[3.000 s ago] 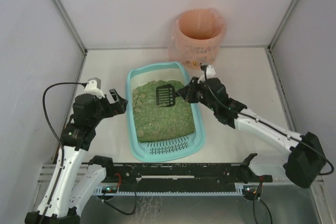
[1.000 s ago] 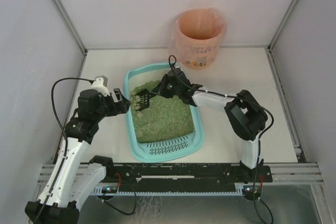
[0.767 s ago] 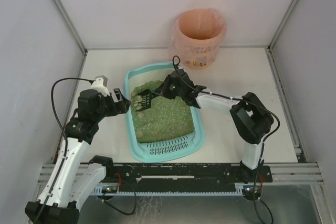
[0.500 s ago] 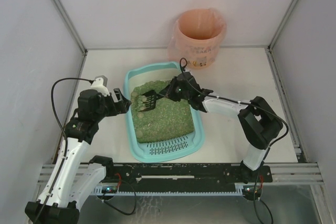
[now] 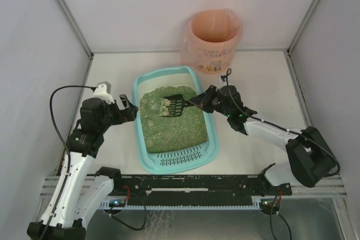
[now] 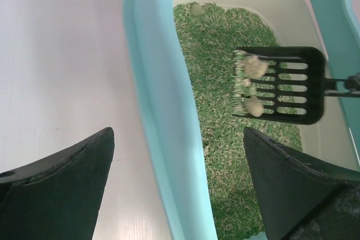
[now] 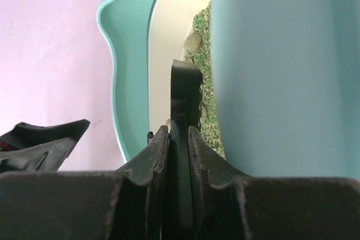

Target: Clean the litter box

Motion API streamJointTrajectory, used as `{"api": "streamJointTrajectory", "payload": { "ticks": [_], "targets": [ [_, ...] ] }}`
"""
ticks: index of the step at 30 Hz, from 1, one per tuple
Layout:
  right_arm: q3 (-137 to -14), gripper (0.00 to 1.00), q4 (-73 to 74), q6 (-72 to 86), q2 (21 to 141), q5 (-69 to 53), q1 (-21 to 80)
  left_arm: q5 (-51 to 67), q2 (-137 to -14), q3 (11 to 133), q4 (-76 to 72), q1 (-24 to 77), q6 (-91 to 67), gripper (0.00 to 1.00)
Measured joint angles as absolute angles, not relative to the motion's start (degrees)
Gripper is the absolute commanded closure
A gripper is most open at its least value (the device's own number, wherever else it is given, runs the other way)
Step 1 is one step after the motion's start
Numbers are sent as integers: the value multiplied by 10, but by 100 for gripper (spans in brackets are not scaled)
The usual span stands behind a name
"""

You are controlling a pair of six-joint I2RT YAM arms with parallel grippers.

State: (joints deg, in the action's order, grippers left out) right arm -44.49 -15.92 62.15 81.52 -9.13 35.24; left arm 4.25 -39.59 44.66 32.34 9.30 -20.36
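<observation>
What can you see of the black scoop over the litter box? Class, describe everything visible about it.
The scoop is small, black and plastic-looking, with a flat slotted blade and a thin handle. The right hand is shut on the handle, holding the blade roughly level, apparently just above the green litter in the far half of the litter box. A few pale clumps and some granules sit near its front edge.
</observation>
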Motion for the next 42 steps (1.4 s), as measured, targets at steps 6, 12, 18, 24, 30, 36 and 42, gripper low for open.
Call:
{"api": "streamJointTrajectory", "payload": {
  "ticks": [6,12,18,24,30,36,42],
  "targets": [
    [-347,100,-231,678,744,-131,306,12,-378,447,328,90,-205,0],
    [-335,100,-241,696,710,-161,306,-13,-362,447,331,84,-211,1],
    [-321,100,-248,714,677,-175,282,-14,-354,447,331,82,-214,0],
    [-312,100,-260,742,683,-191,286,-13,-327,429,318,79,-214,0],
    [-319,100,-276,754,712,-214,288,-11,-328,428,313,69,-214,0],
    [-335,100,-272,751,722,-217,302,-6,-343,428,313,63,-214,0],
    [-334,100,-272,752,718,-211,302,6,-345,428,313,56,-214,0]
  ]
}}
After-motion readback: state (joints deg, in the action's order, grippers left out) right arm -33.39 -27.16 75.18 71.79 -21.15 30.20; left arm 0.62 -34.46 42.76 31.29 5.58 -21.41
